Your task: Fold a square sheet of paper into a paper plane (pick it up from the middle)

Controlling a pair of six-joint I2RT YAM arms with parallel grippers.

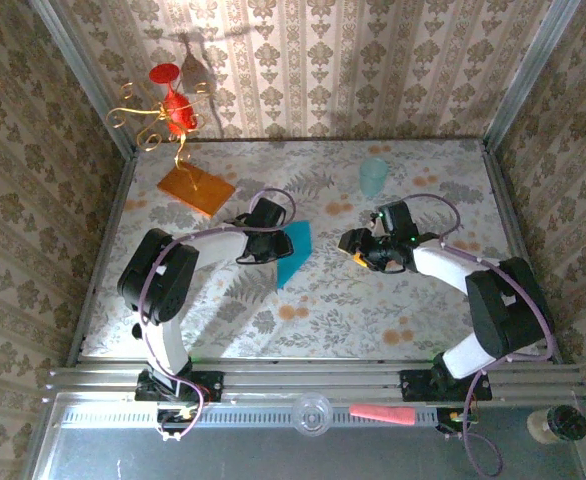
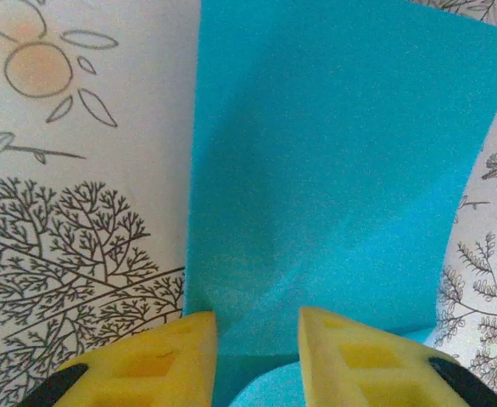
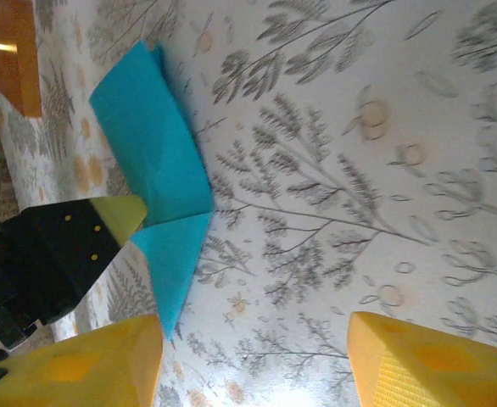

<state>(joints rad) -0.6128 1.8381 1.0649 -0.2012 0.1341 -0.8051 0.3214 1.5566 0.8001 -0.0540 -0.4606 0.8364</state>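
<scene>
- While the square sheet of paper lies part-folded mid-table, my left gripper is at its edge and my right gripper sits nearby, not touching.
- Left wrist: jaws half-open astride the sheet's near edge, probably to set a crease.
- Right wrist: jaws wide, empty, facing the sheet.

Field note: you had no text, label, brand, number or sign to read in any view. The teal sheet was plain. The table cover carried only plant drawings, and the wall only a repeating ornament.
</scene>
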